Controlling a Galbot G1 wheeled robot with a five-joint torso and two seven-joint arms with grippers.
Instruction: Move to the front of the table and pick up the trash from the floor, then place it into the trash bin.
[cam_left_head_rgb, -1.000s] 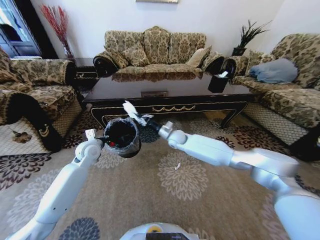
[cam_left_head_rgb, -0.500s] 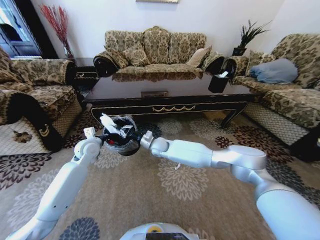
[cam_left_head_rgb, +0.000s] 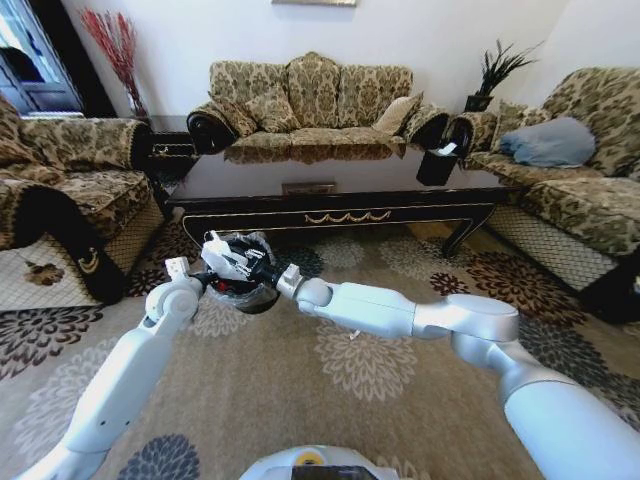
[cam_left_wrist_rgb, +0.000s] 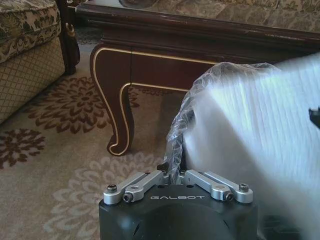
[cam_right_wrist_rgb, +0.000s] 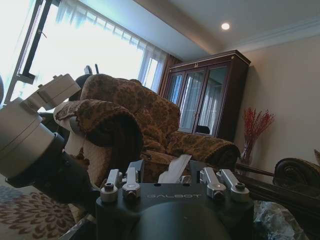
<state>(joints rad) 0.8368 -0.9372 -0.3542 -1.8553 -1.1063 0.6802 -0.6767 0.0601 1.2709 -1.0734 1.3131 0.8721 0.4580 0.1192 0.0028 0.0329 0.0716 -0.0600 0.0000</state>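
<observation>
The crumpled paper (cam_left_head_rgb: 228, 258) is being released from the right gripper (cam_left_head_rgb: 252, 268), directly over the mouth of the bin (cam_left_head_rgb: 243, 291). The bin is gripped at its rim by the left gripper (cam_left_head_rgb: 208, 283), raised above the carpet (cam_left_head_rgb: 300, 400) before the table (cam_left_head_rgb: 330, 190). A second ago the paper was held higher, beyond the rim; it has since been carried over the opening. Release is judged under way. A white scrap (cam_left_head_rgb: 353, 333) remains on the carpet.

1. Head view: bright, even daylight; glossy table (cam_left_head_rgb: 330, 175) top mirrors the sofa (cam_left_head_rgb: 310, 95); wide-angle bending at edges.
2. Left wrist view: white paper (cam_left_wrist_rgb: 260, 130) close up, smeared and overexposed.
3. Right wrist view: window (cam_right_wrist_rgb: 75, 55) blown out; armchair (cam_right_wrist_rgb: 125, 120) and gripper housing backlit, dim.
</observation>
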